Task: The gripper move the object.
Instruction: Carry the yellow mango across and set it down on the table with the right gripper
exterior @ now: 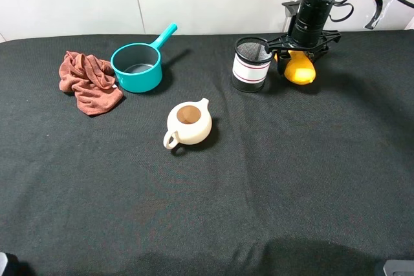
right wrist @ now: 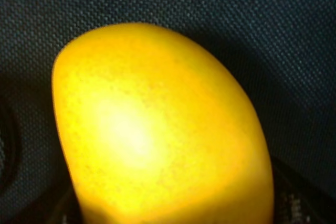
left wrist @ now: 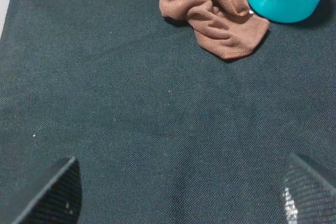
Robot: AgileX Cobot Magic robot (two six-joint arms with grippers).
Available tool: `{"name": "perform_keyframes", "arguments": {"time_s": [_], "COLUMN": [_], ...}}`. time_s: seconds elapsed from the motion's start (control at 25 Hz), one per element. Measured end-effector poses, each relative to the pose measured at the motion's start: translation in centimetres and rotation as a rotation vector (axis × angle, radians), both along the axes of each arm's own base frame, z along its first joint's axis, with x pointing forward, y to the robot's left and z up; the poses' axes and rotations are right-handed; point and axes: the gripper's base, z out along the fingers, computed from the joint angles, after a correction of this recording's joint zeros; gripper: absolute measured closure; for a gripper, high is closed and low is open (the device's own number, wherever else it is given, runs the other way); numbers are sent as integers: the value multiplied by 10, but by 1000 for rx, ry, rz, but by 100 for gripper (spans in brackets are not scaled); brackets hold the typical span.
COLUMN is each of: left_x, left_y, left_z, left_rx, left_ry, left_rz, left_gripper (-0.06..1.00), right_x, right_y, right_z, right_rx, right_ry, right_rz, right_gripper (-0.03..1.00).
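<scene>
where the object (exterior: 301, 69) lies: far right of the black table (exterior: 291, 192), just right of the mesh cup (exterior: 251, 64), directly under the right arm's wrist.
right gripper (exterior: 298, 55): down over the yellow fruit, with dark fingers on either side of it in the wrist view; cannot tell whether they press it or stand off.
left gripper (left wrist: 178, 195): fingers spread wide, over bare cloth, near the brown rag (left wrist: 210, 9).
teal saucepan (exterior: 136, 68): far left, just beside the rag, handle pointing far and right.
cream teapot (exterior: 189, 123): middle of the table, well apart from the fruit.
</scene>
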Motion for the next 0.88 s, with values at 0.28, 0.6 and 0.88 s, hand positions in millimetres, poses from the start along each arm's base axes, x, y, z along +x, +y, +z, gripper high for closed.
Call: {"name": "perform_keyframes", "arguments": {"time_s": [0.28,0.6,0.88], "left_x": [0,0,0], "left_y": [0,0,0], "left_z": [0,0,0], "left_rx": [0,0,0], "left_ry": [0,0,0], "left_rz": [0,0,0], "left_gripper": [18,18,18], "right_x": [-1,-2,-1], "right_y": [0,-1,-1], "right_z": [0,17,19], "right_rx": [-3,-3,-6], "right_ry": [5,-22,-26], "right_rz": [5,8,11], "right_gripper": [50,50,50]}}
